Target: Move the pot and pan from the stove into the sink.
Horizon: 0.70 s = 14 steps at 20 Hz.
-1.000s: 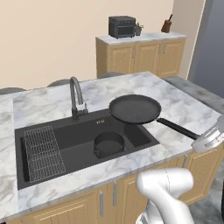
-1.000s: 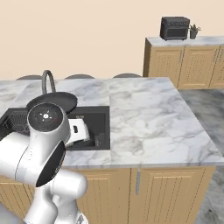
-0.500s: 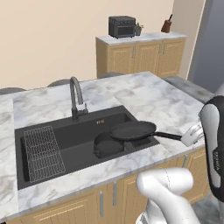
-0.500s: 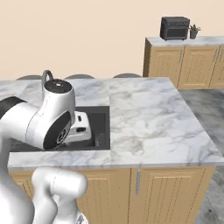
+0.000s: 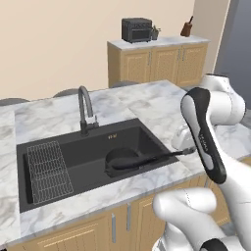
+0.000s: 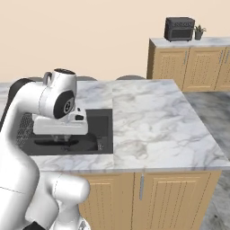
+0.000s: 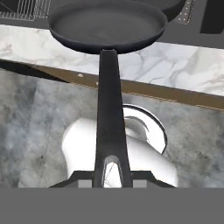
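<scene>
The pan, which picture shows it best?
The hand view: the pan spreads across the top, with its long handle running down to the gripper, which is shut on it. In the left base view, the pan is held over the sink, small and dark. In the right base view, the arm hides most of it.

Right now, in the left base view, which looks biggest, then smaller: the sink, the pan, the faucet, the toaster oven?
1. sink
2. pan, counting its long handle
3. faucet
4. toaster oven, but it stands far back, so it may only look smallest.
</scene>
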Tool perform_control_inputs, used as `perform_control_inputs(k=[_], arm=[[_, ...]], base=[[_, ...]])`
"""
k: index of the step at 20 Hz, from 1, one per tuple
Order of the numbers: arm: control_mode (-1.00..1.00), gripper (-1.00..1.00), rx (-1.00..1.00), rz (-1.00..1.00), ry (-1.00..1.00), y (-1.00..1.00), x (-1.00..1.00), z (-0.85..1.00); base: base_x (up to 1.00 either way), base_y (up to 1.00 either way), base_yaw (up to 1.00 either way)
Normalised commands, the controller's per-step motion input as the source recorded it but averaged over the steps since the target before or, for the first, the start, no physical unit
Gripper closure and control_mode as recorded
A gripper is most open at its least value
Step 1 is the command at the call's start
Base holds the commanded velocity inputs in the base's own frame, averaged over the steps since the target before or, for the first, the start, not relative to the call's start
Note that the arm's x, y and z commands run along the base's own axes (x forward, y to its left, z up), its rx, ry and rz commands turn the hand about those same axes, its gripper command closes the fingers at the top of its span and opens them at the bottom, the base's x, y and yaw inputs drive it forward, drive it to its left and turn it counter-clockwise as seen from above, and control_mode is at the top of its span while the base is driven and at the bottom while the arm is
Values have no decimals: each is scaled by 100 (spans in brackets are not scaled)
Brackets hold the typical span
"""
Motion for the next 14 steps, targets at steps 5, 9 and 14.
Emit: perform_control_inputs(k=[5,9,14], arm=[[-100,100,-1,-5,14,54,78,-24],[-100,100,0,-6,3,32,76,-26],[-100,100,0,-2,-4,0,30,-18]], base=[[0,0,0],[0,0,0],[0,0,0]])
